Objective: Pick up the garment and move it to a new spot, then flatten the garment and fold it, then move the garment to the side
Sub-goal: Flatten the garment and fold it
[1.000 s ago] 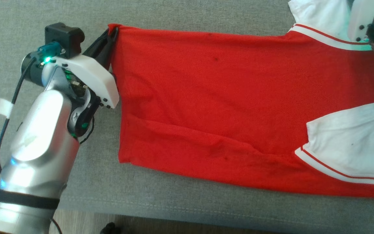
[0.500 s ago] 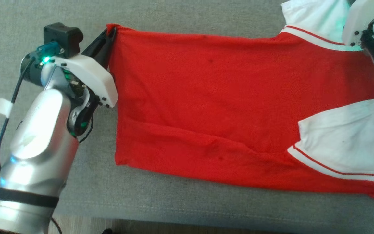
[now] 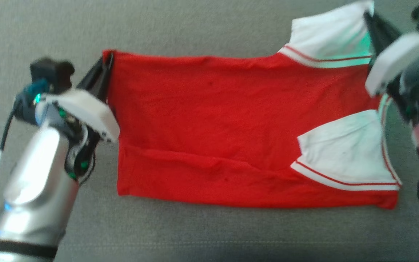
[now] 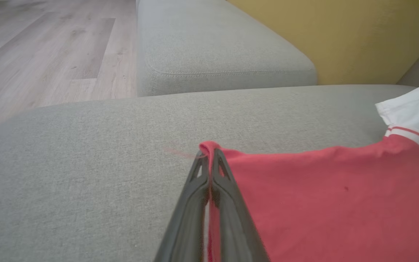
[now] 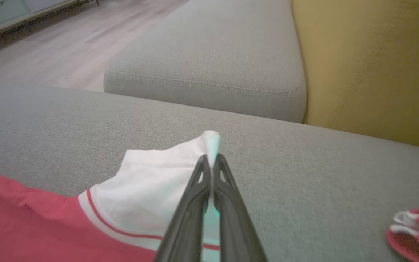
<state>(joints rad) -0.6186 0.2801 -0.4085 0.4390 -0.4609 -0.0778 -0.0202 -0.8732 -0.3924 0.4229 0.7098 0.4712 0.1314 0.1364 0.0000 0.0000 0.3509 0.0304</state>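
Grey sofa (image 3: 209, 25) holds a red shirt (image 3: 213, 120); left end effector (image 3: 107, 61) pinches its bottom corner, right end effector (image 3: 368, 17) pinches its white sleeve (image 3: 326, 36).

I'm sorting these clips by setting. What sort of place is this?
Probably a home living room: the red shirt lies on a grey sofa seat with a yellow backrest, and pale wood flooring runs beside it.
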